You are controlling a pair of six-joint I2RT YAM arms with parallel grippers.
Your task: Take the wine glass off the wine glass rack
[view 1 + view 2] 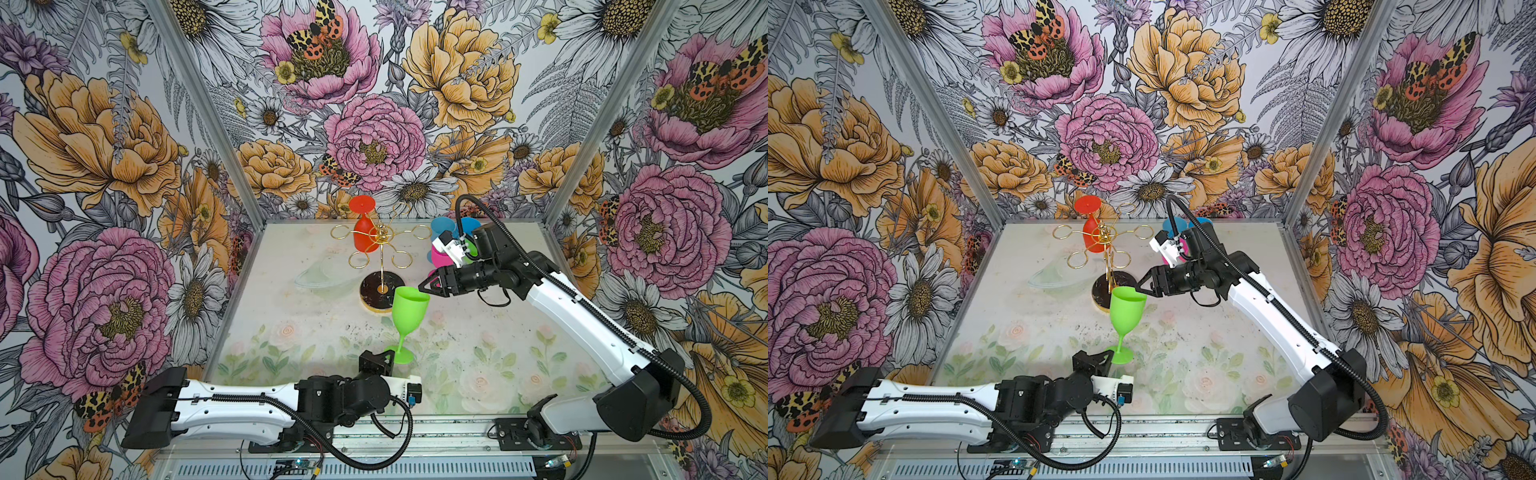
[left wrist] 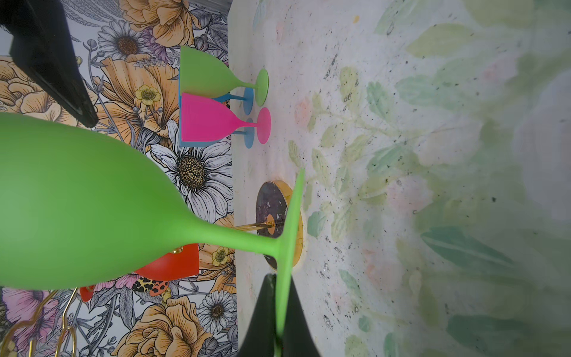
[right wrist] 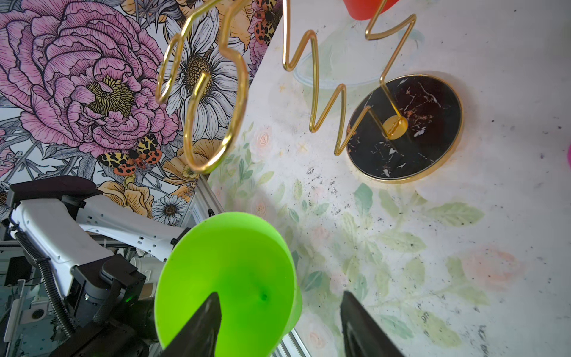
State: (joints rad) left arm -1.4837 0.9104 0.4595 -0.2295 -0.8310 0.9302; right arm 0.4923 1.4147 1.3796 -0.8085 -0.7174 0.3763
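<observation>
A green wine glass (image 1: 409, 309) (image 1: 1126, 307) stands upright above the table, in front of the rack. My left gripper (image 1: 390, 356) (image 2: 279, 278) is shut on the rim of its round foot. My right gripper (image 1: 428, 286) (image 3: 279, 298) is open at the bowl's rim, with one finger over the mouth and the other outside the wall. The wine glass rack (image 1: 381, 239) (image 1: 1105, 239) is gold wire on a black disc base (image 3: 404, 126). A red wine glass (image 1: 365, 232) (image 1: 1092, 232) hangs upside down from one of its back loops.
A pink glass (image 1: 440, 255) and blue glasses (image 1: 442, 226) stand bunched at the back right, behind my right wrist. With them is another green glass (image 2: 207, 77). The rack's empty loops (image 3: 213, 102) hang close above my right gripper. Floral walls close in three sides.
</observation>
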